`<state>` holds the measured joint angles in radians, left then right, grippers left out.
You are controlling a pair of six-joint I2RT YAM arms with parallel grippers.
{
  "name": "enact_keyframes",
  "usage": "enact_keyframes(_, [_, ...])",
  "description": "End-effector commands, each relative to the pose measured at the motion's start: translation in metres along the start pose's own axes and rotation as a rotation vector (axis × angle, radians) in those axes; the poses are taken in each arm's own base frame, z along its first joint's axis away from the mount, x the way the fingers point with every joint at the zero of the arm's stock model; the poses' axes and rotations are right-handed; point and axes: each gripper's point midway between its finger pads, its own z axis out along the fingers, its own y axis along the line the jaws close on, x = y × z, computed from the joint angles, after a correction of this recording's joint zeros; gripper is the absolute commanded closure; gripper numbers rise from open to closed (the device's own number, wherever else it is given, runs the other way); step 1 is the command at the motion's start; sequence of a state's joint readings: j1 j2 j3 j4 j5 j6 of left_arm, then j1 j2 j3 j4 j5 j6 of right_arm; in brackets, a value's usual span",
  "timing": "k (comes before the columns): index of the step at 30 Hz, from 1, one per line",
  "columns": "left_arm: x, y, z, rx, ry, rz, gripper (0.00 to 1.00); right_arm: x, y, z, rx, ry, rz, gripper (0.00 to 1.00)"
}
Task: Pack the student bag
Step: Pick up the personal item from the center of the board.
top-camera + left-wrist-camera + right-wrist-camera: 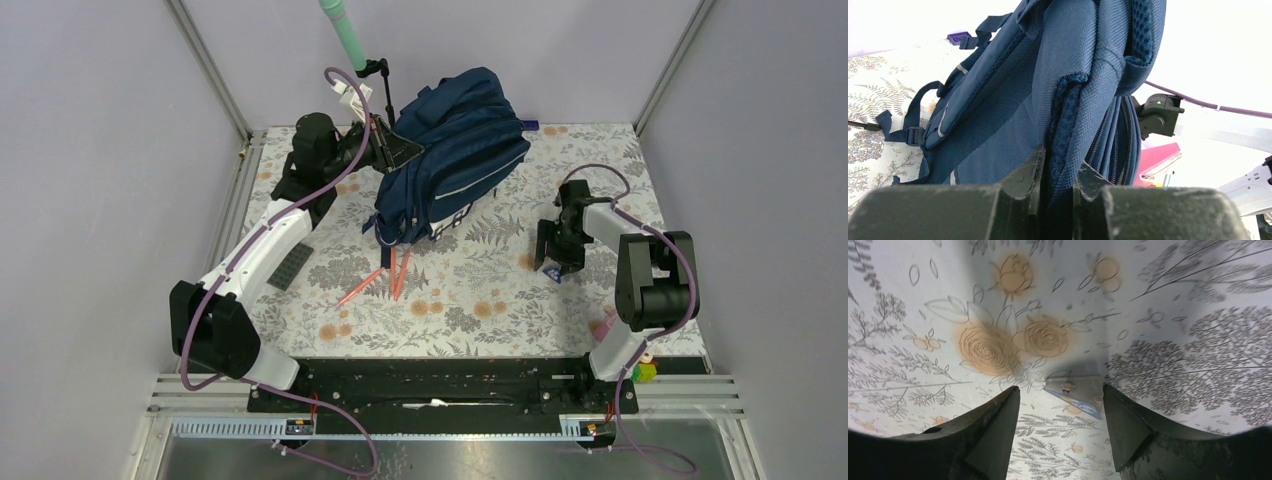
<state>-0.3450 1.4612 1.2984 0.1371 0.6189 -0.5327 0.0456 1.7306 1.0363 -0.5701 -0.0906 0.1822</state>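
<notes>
The navy student bag [462, 158] lies tilted at the back middle of the table, and it fills the left wrist view [1013, 90]. My left gripper [398, 150] is at the bag's left upper edge. In the left wrist view my left gripper [1061, 161] is shut on a padded mesh fold of the bag. My right gripper [558, 258] is low over the table on the right, apart from the bag. In the right wrist view it [1060, 391] is open, with a small grey-and-blue packet [1075, 391] flat on the cloth between the fingertips, against the right finger [1128, 425].
Orange pencils [378, 280] lie just in front of the bag. A black flat item [290, 266] lies by the left arm. A pink item [605, 325] and a yellow-green toy [647, 371] sit near the right base. A purple brick [528, 125] lies behind the bag. A green-tipped stand [345, 35] rises at the back.
</notes>
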Motion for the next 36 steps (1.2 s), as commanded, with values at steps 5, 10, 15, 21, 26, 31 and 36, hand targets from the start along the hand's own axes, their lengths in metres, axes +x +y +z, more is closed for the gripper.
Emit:
enact_keyframes(5, [-0.058, -0.04, -0.015, 0.106, -0.186, 0.114, 1.0, 0.017, 0.001, -0.007, 0.083, 0.042, -0.112, 0.41])
enact_keyframes(10, [-0.06, -0.041, -0.016, 0.108, -0.19, 0.116, 1.0, 0.013, -0.004, -0.008, 0.133, 0.021, -0.135, 0.53])
enact_keyframes(15, [-0.06, -0.041, -0.017, 0.108, -0.192, 0.116, 1.0, 0.013, -0.005, -0.008, 0.14, 0.015, -0.144, 0.71])
enact_keyframes(21, [-0.061, -0.042, -0.017, 0.109, -0.193, 0.117, 1.0, 0.015, -0.002, -0.012, 0.131, 0.006, -0.142, 0.89])
enact_keyframes(26, [-0.06, -0.041, -0.017, 0.109, -0.192, 0.113, 1.0, 0.01, 0.009, -0.031, 0.076, -0.06, -0.124, 0.96])
enact_keyframes(31, [-0.06, -0.041, -0.016, 0.11, -0.19, 0.113, 1.0, 0.005, 0.017, -0.06, 0.033, -0.148, -0.095, 1.0])
enact_keyframes(36, [-0.058, -0.04, -0.017, 0.108, -0.188, 0.116, 1.0, 0.003, 0.034, -0.116, -0.065, -0.262, -0.078, 1.0])
